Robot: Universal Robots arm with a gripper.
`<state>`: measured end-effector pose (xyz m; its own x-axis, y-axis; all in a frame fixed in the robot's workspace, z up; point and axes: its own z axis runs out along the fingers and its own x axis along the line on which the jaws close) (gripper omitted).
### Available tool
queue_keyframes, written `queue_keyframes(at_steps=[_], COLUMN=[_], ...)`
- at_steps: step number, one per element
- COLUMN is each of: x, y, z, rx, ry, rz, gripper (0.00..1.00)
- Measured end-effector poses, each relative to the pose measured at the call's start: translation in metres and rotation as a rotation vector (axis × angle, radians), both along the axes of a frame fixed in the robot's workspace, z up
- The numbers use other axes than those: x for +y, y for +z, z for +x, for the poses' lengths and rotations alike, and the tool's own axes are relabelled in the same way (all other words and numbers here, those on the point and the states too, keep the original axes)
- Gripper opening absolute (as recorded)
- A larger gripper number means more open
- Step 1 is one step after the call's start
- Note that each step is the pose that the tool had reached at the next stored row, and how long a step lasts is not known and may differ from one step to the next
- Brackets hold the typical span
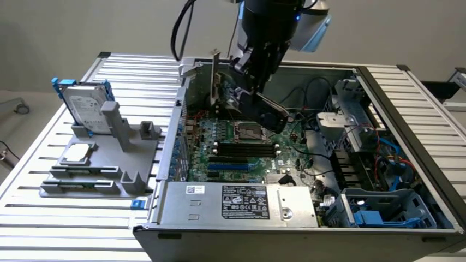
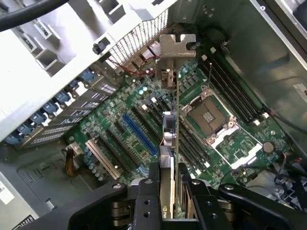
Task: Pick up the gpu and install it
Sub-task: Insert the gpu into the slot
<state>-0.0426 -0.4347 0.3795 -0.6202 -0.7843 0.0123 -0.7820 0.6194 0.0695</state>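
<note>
My gripper [image 1: 251,90] is shut on the gpu [image 1: 234,99], holding it inside the open computer case [image 1: 407,109] above the green motherboard [image 1: 240,147]. In the wrist view the gpu [image 2: 169,139] is seen edge-on between my two black fingers [image 2: 146,196], its silver end bracket [image 2: 177,45] pointing toward the case's slotted rear wall. The card hangs clear of the board, over the expansion slots, beside the blue slot [image 2: 139,134] and the CPU socket [image 2: 211,115].
Outside the case, at the exterior view's left, a grey fixture [image 1: 95,174] holds a silver hard drive with blue rails [image 1: 86,109] and a small square chip [image 1: 78,154]. A power supply [image 1: 240,202] lies at the case's front. Drive cages and cables [image 1: 364,131] crowd its right side.
</note>
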Motion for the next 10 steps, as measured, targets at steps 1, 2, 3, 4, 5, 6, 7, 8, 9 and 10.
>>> queue_keyframes(at_steps=[1,2,3,4,5,6,7,8,9,10], x=[0.0,0.0,0.0,0.0,0.0,0.0,0.0,0.0,0.0,0.0], y=[-0.0006,-0.0012,-0.0017,-0.0023,-0.0029,-0.0034,-0.0039,-0.0045,-0.0051,-0.0057], z=[0.0,0.0,0.0,0.0,0.0,0.0,0.0,0.0,0.0,0.0], rx=[0.0,0.0,0.0,0.0,0.0,0.0,0.0,0.0001,0.0001,0.0], ry=[0.019,0.037,0.056,0.074,0.092,0.11,0.128,0.146,0.165,0.183], rz=[0.0001,0.0001,0.0001,0.0001,0.0002,0.0001,0.0001,0.0001,0.0001,0.0001], gripper=[0.26,0.26,0.26,0.26,0.26,0.26,0.26,0.26,0.26,0.26])
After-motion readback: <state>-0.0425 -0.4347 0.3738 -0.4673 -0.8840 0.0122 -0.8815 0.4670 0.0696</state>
